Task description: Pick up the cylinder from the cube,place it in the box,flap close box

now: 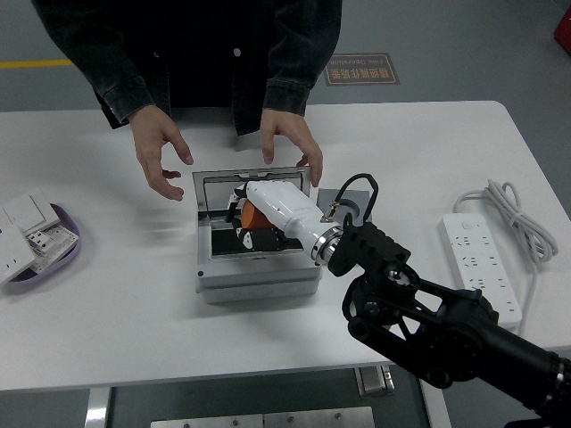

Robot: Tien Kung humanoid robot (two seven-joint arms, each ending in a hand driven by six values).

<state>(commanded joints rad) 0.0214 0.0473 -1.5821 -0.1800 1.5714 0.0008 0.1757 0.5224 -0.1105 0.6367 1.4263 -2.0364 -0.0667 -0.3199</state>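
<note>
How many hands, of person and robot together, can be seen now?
3. The person's two hands hover over the box's far side; the robot's right hand holds the orange cylinder inside the box.

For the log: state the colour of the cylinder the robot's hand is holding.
Orange; the small cylinder shows in the head view, gripped by the white right hand over the grey box.

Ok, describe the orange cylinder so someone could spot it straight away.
Find the grey box with its lid up at the middle of the white table. Over its opening, the white right hand holds the cylinder, the only orange thing there.
</note>
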